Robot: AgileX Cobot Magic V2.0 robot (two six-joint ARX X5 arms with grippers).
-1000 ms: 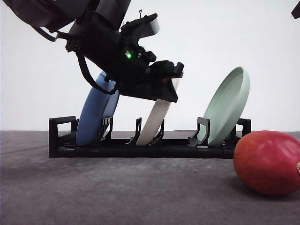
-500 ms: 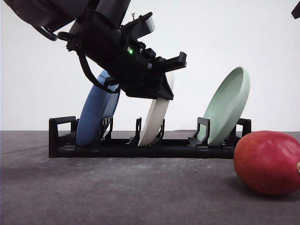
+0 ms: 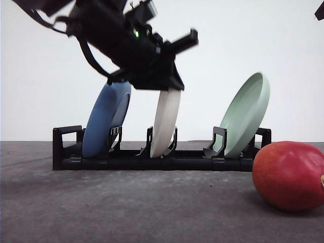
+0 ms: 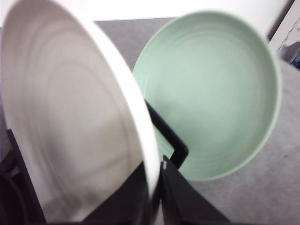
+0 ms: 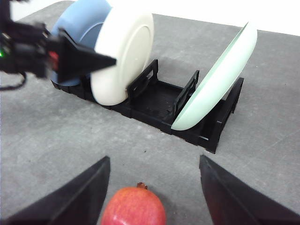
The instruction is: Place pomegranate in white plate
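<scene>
On the grey table (image 3: 126,212) you have a black rack (image 3: 162,161) with three plates standing in its slots: blue plate (image 3: 104,121), white plate (image 3: 165,121), pale green plate (image 3: 246,114). Your left gripper (image 4: 154,206) is clamped on the white plate's top rim. Your right gripper (image 5: 152,187) hangs with fingers spread wide above the pomegranate (image 5: 134,207), which lies on the table near the rack's green-plate end.

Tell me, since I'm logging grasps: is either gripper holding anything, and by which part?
The left gripper grips the white plate by its upper rim, plate still in the rack. The right gripper is open above the pomegranate, holding nothing.
</scene>
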